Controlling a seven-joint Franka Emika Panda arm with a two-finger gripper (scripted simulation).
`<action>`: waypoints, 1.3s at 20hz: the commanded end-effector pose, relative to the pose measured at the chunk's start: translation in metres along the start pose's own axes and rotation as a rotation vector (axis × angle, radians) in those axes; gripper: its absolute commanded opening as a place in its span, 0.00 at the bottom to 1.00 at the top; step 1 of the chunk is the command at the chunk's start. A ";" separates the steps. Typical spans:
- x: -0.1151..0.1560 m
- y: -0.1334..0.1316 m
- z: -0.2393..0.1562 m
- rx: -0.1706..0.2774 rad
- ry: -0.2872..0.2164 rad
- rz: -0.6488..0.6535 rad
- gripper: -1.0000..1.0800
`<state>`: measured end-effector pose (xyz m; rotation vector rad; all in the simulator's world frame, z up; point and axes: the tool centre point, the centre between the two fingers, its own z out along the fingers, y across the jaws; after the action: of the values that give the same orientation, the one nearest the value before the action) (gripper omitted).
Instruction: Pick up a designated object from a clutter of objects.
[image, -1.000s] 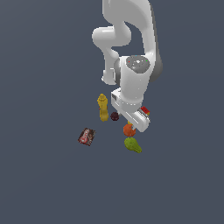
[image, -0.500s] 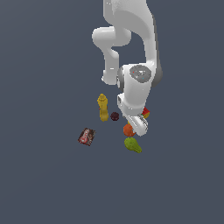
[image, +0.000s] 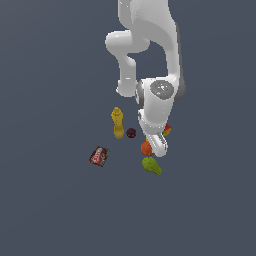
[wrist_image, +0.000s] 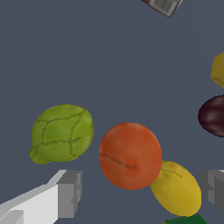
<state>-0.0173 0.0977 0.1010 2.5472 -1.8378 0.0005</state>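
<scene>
The orange ball lies on the dark floor, touching the smaller yellow ball. The green pear lies close beside it, a small gap apart. My gripper is open, its two grey fingertips standing wide apart on either side of the orange and yellow balls, holding nothing. In the exterior view the orange ball peeks out from under my hand, with the pear just in front; the fingers are hidden there.
The dark maroon ball and the yellow bottle lie to the exterior view's left of my hand. The red-brown packet lies further left. The multicoloured cube sits behind my hand. The maroon ball also shows in the wrist view.
My hand has come down and a little towards the exterior view's right, closer over the orange ball. The objects have not moved.
</scene>
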 end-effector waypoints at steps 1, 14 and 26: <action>-0.001 0.000 0.003 0.000 0.000 0.018 0.96; -0.002 0.001 0.025 0.000 -0.001 0.025 0.96; -0.002 0.001 0.054 0.000 -0.001 0.027 0.00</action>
<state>-0.0125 0.1032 0.0594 2.5396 -1.8781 0.0218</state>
